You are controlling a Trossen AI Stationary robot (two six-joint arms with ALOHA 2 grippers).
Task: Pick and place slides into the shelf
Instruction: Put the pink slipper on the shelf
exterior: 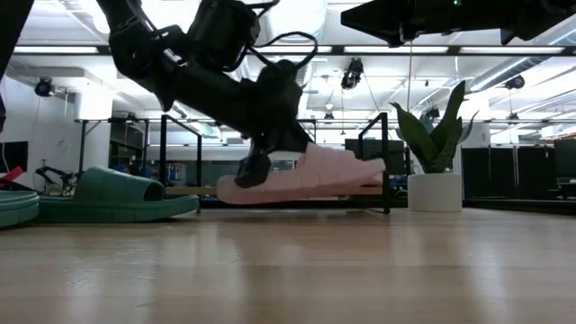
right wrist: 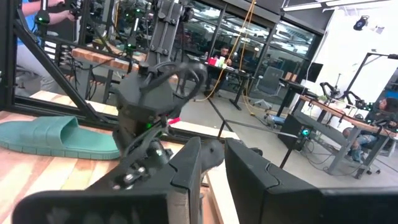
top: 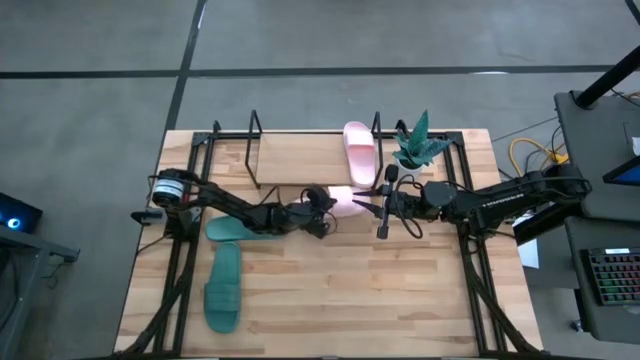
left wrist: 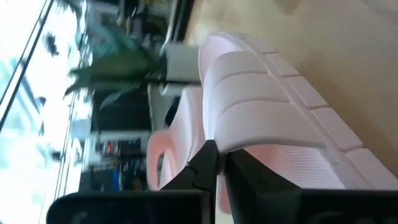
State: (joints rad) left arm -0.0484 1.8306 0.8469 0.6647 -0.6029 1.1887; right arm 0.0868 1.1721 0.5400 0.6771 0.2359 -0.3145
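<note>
My left gripper (top: 318, 207) is shut on a pale pink slide (top: 342, 200), held above the table in the low view (exterior: 306, 177). The other pink slide (top: 358, 152) lies flat on the shelf (top: 290, 160) near its right end. Two dark green slides lie soles down on the table, one (top: 233, 229) under the left arm and one (top: 222, 290) nearer the near edge. My right gripper (top: 372, 207) hovers nearly shut just right of the held slide, fingers pointing at it, touching nothing. My left gripper pinches the edge of the pink slide's strap (left wrist: 249, 87) between its two fingers. The fingers (exterior: 255, 167) come slanting down from the table's left. The slide is lifted clear of the table (exterior: 288, 261) and roughly level.
A potted plant (top: 415, 145) stands by the shelf's right end, close behind my right gripper. Black arm frames run along both table sides (top: 185, 260). The shelf board left of the pink slide is bare, as is the tabletop's near right part (top: 380, 290).
</note>
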